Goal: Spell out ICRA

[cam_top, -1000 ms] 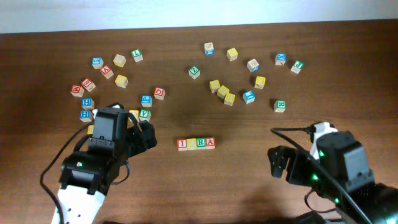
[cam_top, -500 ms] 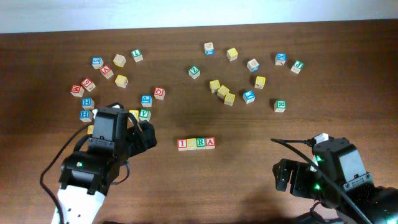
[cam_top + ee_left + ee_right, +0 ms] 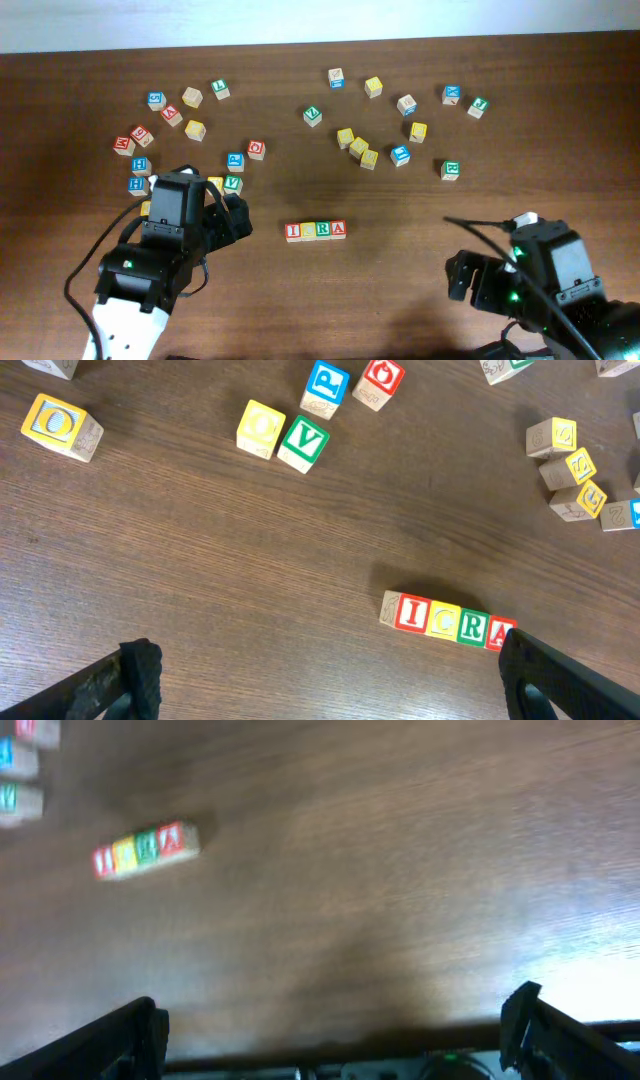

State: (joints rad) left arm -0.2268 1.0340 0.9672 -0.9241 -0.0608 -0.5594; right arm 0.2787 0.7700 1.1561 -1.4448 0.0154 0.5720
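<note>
Four letter cubes stand touching in a row at the table's front middle: red "I" [image 3: 293, 231], yellow "C" [image 3: 308, 231], green "R" [image 3: 323, 230], red "A" [image 3: 338, 229]. The left wrist view shows the same row: I [image 3: 411, 612], C [image 3: 442, 620], R [image 3: 472, 627], A [image 3: 497, 632]. In the right wrist view the row [image 3: 146, 849] is blurred at upper left. My left gripper [image 3: 236, 218] is open and empty, left of the row. My right gripper [image 3: 462, 282] is open and empty, near the front right edge.
Loose letter cubes lie scattered at the back left [image 3: 172, 115] and back right [image 3: 360, 148]. A green "V" [image 3: 303, 443], yellow cube [image 3: 260, 429] and blue "P" [image 3: 326, 382] sit just ahead of my left gripper. A green cube [image 3: 451, 170] lies right of centre.
My right arm has drawn back toward the front edge of the table. The left arm and the cube row have not moved.
</note>
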